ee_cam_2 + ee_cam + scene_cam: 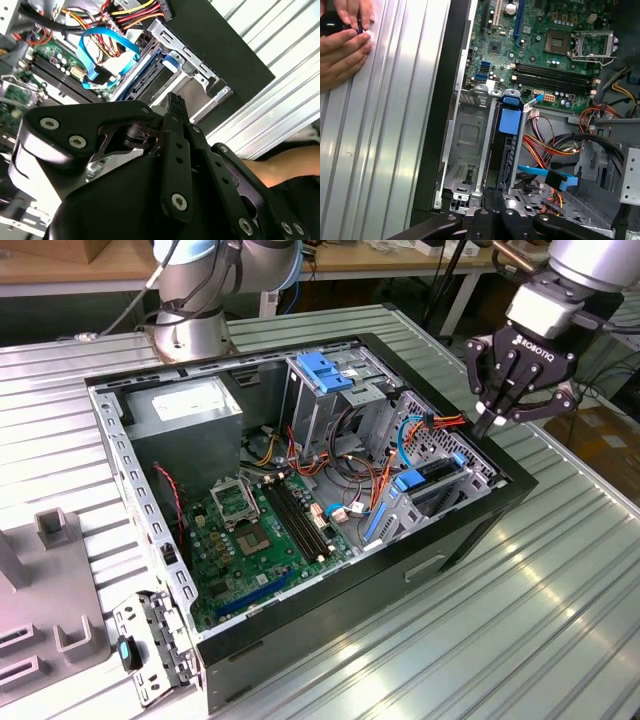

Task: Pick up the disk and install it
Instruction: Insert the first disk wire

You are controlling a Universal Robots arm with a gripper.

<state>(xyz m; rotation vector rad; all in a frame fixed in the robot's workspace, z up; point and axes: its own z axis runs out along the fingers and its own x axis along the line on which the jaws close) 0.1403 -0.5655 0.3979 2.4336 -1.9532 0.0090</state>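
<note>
Lying open-side up on the ribbed metal table [560, 620], the computer case [400, 570] shows its green circuit board [250, 530] nearest. Beyond it the disk [435, 478] stands on edge with blue tabs in the metal bay [467, 145] against the wall at the exterior view's right, an open slot just beside it. Farther back the gripper [490, 423] hangs just above this wall's rim, fingers pressed together on nothing, bare table on its outer side and white print on its black body; a grey power box [185, 410] in the far corner carries a pale label.
</note>
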